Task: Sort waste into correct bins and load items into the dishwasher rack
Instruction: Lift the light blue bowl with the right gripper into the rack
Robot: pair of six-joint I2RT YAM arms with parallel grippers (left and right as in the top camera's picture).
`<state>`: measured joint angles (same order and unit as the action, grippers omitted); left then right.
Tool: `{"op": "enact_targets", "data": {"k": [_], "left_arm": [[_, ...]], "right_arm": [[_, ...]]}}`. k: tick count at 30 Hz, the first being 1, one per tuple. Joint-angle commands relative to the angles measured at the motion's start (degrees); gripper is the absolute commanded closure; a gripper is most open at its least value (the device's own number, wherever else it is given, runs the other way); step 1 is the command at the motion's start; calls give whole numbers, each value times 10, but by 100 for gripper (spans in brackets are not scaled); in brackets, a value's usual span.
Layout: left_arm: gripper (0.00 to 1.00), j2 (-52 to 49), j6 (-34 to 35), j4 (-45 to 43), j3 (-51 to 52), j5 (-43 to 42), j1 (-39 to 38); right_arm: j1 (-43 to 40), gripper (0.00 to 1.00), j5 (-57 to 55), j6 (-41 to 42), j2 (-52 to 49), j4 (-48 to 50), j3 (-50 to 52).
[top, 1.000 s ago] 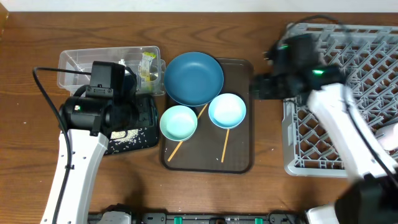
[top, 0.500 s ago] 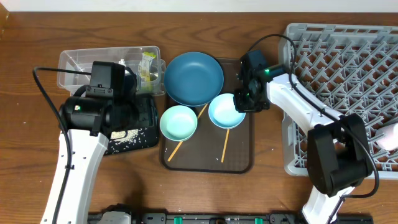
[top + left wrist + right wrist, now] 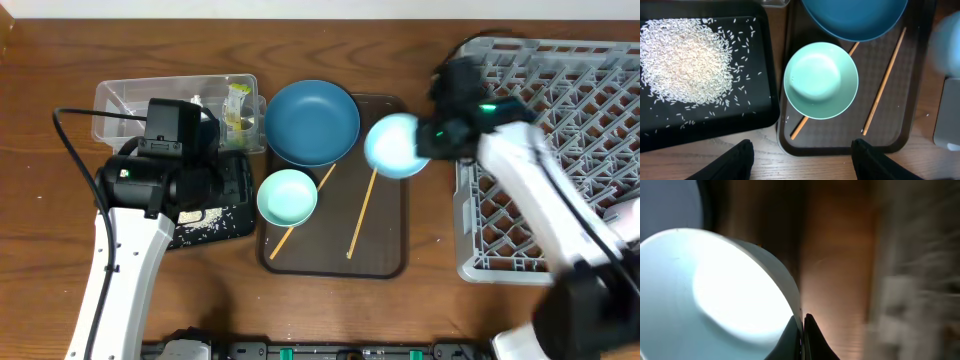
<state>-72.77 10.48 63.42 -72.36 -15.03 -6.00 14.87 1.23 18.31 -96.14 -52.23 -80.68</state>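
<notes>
Over tray point(image 3: 385, 255), right end effector point(image 3: 801, 335) pinches light-blue bowl point(image 3: 393, 147).

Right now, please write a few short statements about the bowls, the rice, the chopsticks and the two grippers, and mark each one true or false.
1. The right gripper is shut on the rim of the light blue bowl. True.
2. The mint-green bowl lies upside down. False: it stands upright on the brown tray.
3. The rice grains lie in the black tray. True.
4. The left gripper holds something. False: it is open and empty.
5. Both chopsticks lie on the brown tray. True.
</notes>
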Motion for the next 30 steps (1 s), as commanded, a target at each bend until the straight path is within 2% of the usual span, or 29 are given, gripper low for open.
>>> {"op": "enact_targets", "data": {"k": [1,7,13,20,30], "left_arm": [[35,-2,-3,2,0,3,3],[34,-2,-3,2,0,3,3],[34,-2,-3,2,0,3,3],[34,-2,-3,2,0,3,3],[34,-2,-3,2,0,3,3]], "right_arm": [[-36,99,-112,-40,97,3,-23],[-105,99,-308,-58,177,24,-23],[-187,99,-486,-64,174,59,-22],[-271,99,-596,-64,129,99,-22],[-342,99,-691,-67,-5,143,-22]]}}
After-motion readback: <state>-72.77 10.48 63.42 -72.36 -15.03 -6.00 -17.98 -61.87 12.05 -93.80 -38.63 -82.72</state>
